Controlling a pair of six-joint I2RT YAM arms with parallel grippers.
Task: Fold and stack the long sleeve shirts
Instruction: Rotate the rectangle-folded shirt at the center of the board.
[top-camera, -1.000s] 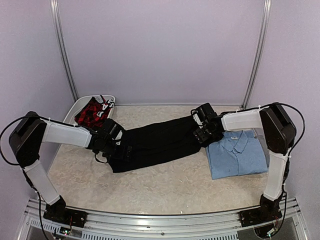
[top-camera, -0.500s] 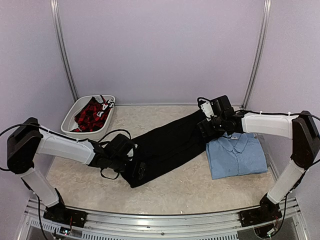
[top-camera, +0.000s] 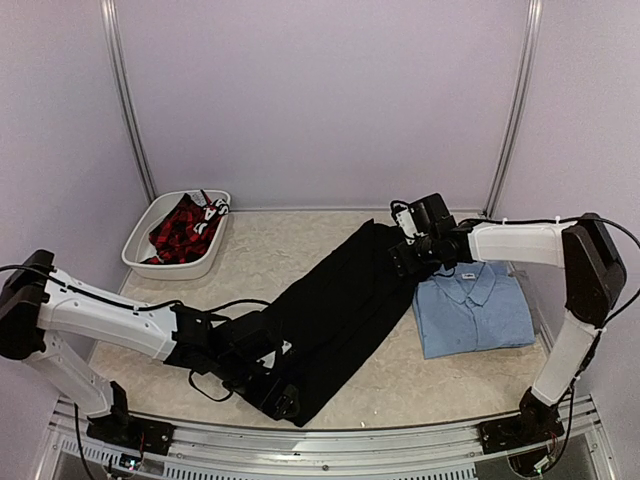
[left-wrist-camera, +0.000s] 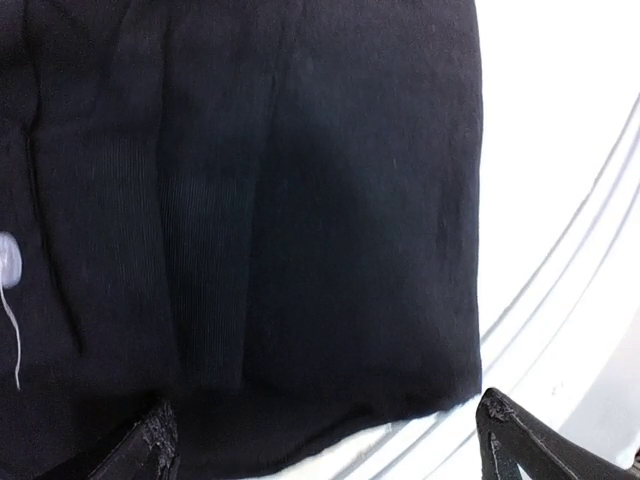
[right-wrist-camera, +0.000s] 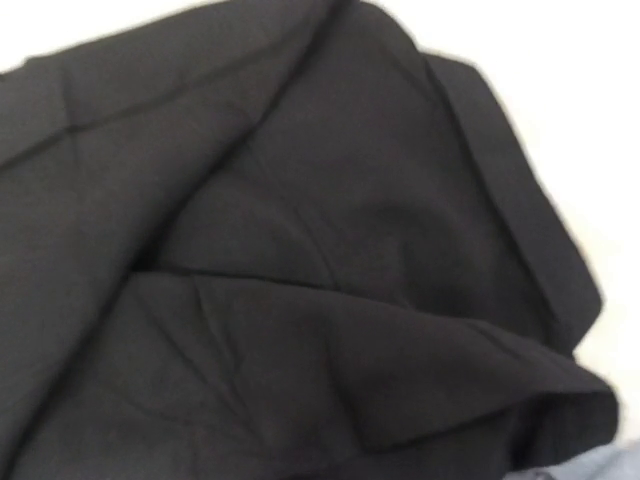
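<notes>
Left gripper (left-wrist-camera: 325, 442) is spread wide over the black shirt's (top-camera: 340, 300) near hem, gripping nothing. Right gripper (top-camera: 410, 255), also released, hovers over the shirt's far end, just left of the light blue shirt (top-camera: 475, 312). Since earlier, the black shirt has swung diagonal across the counter (top-camera: 420, 385).

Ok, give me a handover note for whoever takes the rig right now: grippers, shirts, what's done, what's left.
Left gripper: open, over the near end of the black shirt.
Right gripper: at that shirt's far end; grip unclear.
Black shirt: long narrow strip, diagonal across the table.
Light blue shirt: folded, on the right.
Done: blue one folded.
Left: fold the black one shorter, stack the two.
</notes>
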